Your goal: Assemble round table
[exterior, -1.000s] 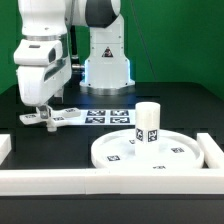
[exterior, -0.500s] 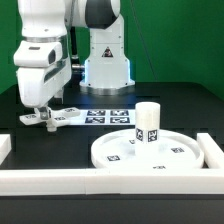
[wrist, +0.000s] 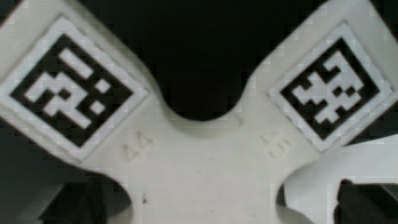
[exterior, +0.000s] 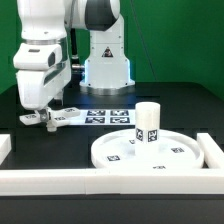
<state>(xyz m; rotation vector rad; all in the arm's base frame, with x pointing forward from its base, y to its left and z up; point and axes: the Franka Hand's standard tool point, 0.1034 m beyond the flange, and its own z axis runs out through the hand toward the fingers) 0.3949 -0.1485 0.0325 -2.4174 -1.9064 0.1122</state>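
Observation:
My gripper (exterior: 38,113) is down at the table on the exterior view's left, open around the flat cross-shaped piece (exterior: 55,119), which rests on the black table. In the wrist view the cross-shaped piece (wrist: 196,160) fills the frame, with two tagged arms spreading away from its centre; my fingertips show at the bottom left and right there. The large rimmed disc (exterior: 165,160) lies at the front on the exterior view's right. The short cylindrical post (exterior: 148,123) stands upright on its middle.
The marker board (exterior: 108,116) lies behind the disc, in front of the robot base (exterior: 105,70). Long white border rails (exterior: 60,180) run along the front and the right side (exterior: 212,150) of the disc.
Almost nothing has changed; my gripper stays low around the cross-shaped piece with only a slight shift. The disc and post have not moved.

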